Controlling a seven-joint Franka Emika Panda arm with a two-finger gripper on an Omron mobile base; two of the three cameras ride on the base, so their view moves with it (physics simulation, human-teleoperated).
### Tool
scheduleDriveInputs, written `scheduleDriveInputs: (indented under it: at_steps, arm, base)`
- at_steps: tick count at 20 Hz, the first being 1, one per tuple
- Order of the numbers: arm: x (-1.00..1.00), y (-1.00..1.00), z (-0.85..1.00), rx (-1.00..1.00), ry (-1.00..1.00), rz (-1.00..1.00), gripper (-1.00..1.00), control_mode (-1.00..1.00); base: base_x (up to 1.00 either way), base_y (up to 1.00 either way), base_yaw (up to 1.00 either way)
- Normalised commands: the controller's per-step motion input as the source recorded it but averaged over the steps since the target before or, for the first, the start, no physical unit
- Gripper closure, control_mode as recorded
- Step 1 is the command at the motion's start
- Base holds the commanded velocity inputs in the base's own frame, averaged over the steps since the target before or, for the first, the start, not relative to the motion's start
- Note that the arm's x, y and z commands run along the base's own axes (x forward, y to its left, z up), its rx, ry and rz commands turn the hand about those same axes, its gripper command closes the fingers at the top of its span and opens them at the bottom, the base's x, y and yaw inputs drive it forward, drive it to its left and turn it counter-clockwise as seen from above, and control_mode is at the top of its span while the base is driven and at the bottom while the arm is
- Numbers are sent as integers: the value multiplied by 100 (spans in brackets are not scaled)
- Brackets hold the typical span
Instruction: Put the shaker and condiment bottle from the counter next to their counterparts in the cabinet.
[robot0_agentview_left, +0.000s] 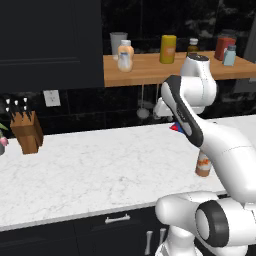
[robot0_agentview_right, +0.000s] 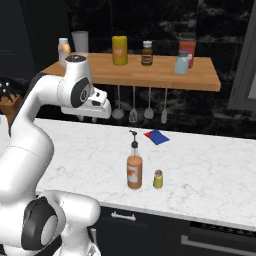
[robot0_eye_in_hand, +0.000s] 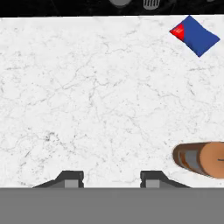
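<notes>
The tall orange-brown condiment bottle (robot0_agentview_right: 134, 169) stands on the white marble counter (robot0_agentview_right: 210, 170), with the tiny yellow-green shaker (robot0_agentview_right: 158, 179) just right of it. In the left base view my arm partly covers the bottle (robot0_agentview_left: 202, 165). My gripper (robot0_eye_in_hand: 110, 179) hangs open over bare marble, left of and behind the bottle (robot0_eye_in_hand: 201, 158), with nothing between its fingers. The bottle sits to the side of the hand (robot0_agentview_right: 88, 120). On the wooden cabinet shelf (robot0_agentview_right: 135, 75) stand the pale blue shaker (robot0_agentview_right: 182, 62) and the squat orange-and-white bottle (robot0_agentview_right: 64, 49).
A blue-and-red packet (robot0_agentview_right: 157, 136) lies on the counter behind the bottle. The shelf also holds a grey cup (robot0_agentview_right: 80, 42), a yellow canister (robot0_agentview_right: 119, 50), a small dark brown bottle (robot0_agentview_right: 146, 53) and a red box (robot0_agentview_right: 187, 46). Utensils (robot0_agentview_right: 133, 107) hang below it. A knife block (robot0_agentview_left: 27, 131) stands far left.
</notes>
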Motion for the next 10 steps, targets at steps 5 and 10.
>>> scheduleDriveInputs:
  at_steps: [5, 10]
  arm:
    - [-21, 0, 0, 0, -6, 0, -100, -100]
    - [-58, -7, 0, 2, -21, -4, -100, -100]
  base:
    - [0, 0, 0]
    - [0, 0, 0]
